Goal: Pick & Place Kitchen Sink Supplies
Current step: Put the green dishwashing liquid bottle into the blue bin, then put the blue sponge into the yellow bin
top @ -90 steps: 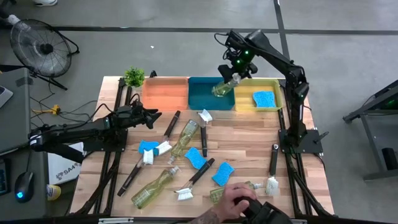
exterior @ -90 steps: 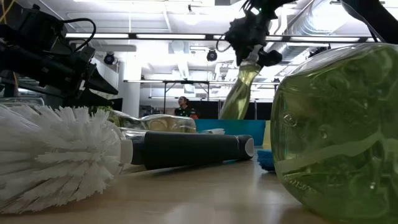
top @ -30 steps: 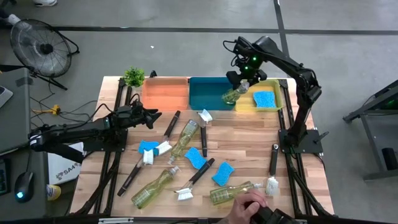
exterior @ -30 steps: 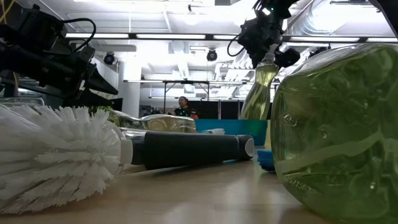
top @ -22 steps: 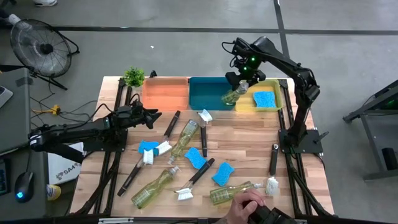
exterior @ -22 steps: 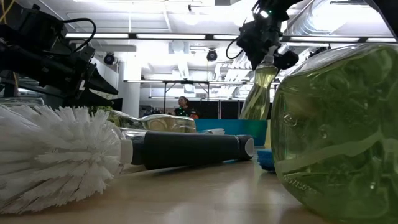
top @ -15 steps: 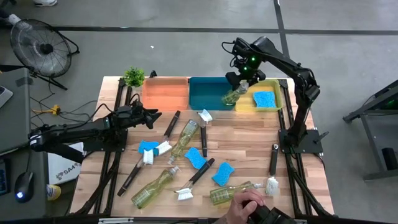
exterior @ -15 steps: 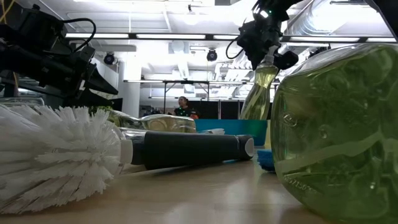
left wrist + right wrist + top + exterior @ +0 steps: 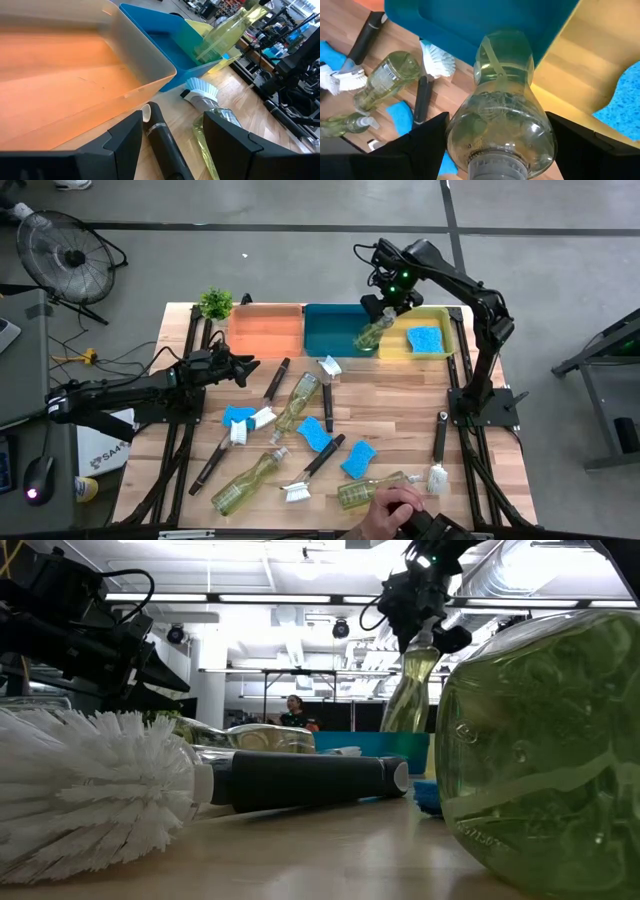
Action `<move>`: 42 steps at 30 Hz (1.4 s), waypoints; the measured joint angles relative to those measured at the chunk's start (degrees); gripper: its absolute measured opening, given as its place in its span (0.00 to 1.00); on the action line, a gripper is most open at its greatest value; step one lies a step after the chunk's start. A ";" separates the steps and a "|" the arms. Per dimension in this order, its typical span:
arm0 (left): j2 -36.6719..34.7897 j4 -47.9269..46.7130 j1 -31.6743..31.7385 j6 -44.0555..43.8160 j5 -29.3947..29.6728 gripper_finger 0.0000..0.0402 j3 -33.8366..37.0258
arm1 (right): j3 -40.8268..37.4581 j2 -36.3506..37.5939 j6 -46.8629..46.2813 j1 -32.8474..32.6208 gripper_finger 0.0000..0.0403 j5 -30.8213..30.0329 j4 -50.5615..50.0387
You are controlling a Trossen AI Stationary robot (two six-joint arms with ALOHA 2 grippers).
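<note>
The right gripper hangs over the far edge of the bench, above the line where the blue bin meets the yellow bin. A tilted bottle leans with its base in the blue bin and its neck up between the jaws. In the right wrist view the jaws stand spread, one on each side of the bottle's shoulders, with no clear gap on either side; its cap end sits nearest the wrist and its base points away toward the blue bin. In the low view the bottle leans just below the right gripper. Whether the neck still touches a finger cannot be told.

A sponge lies in the yellow bin, at 3 o'clock from the bottle. The orange bin sits at 9 o'clock from the blue bin.

The left gripper waits low over the bench at 8 o'clock from the orange bin, jaws partly spread and holding nothing; its wrist view looks at the orange bin and a brush handle.

More bottles, sponges and brushes lie scattered on the bench at 6 to 7 o'clock from the bins, among them a second bottle and a brush near the right edge. A person's hand rests at the near edge on a black device beside a third bottle.
</note>
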State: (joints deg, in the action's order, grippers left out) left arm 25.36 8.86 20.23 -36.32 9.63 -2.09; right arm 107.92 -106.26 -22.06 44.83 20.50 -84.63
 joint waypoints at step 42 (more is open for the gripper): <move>0.02 -0.02 0.02 0.00 0.00 0.51 0.00 | -0.02 5.95 -1.28 -3.91 0.92 -9.09 -0.17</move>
State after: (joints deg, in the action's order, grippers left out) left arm 25.39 8.85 20.25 -36.32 9.63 -2.08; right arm 107.90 -100.31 -23.34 40.93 11.41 -84.80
